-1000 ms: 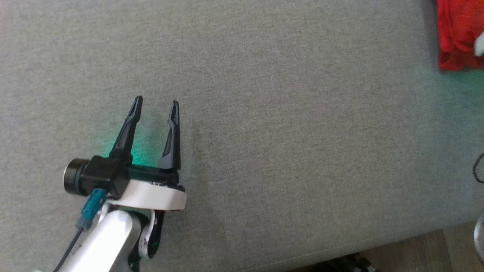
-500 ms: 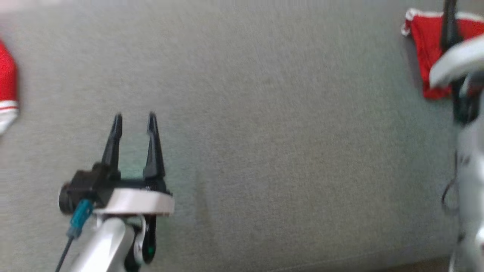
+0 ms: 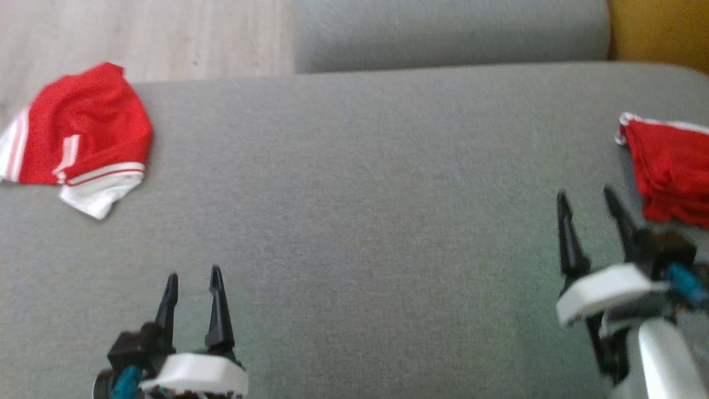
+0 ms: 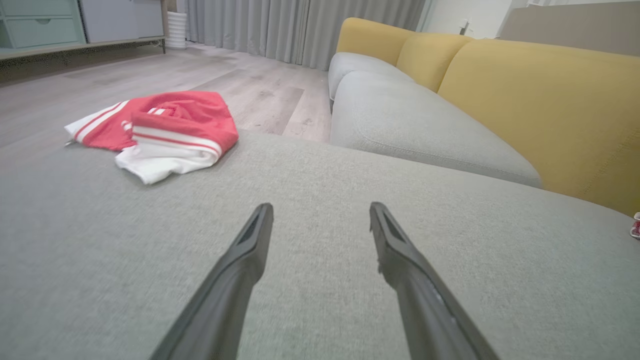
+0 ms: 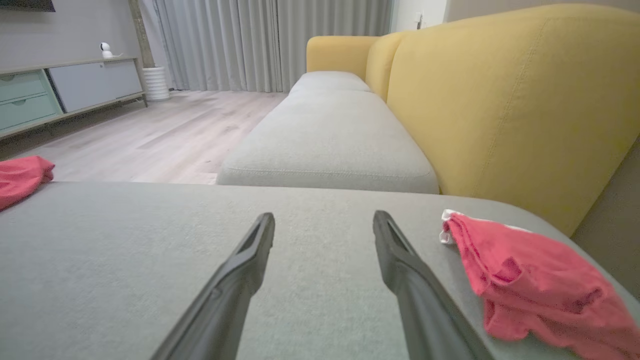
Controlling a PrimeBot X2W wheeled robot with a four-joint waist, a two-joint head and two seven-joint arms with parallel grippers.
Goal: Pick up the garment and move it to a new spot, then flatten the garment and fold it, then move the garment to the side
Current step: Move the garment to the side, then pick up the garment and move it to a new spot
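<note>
Head view: L gripper [image 3: 194, 271] at lower left, fingers pointing up-frame, spread wide w/ nothing between them, over bare grey cushion [image 3: 354, 221]. R gripper [image 3: 585, 192] at lower right, likewise wide apart & empty. Its tips sit just left of the red garment [image 3: 673, 166], near its bottom edge; no contact seen. That garment lies folded at the right edge of the frame, w/ thin white trim along its top. The striped garment [image 3: 77, 138], red w/ white stripes & white hem, lies crumpled at upper left by the cushion's edge, next to the wood floor [image 3: 138, 33]. The two garments are well apart, w/ open cushion between them. Yellow backrest [image 3: 659, 33] in the upper right corner.
</note>
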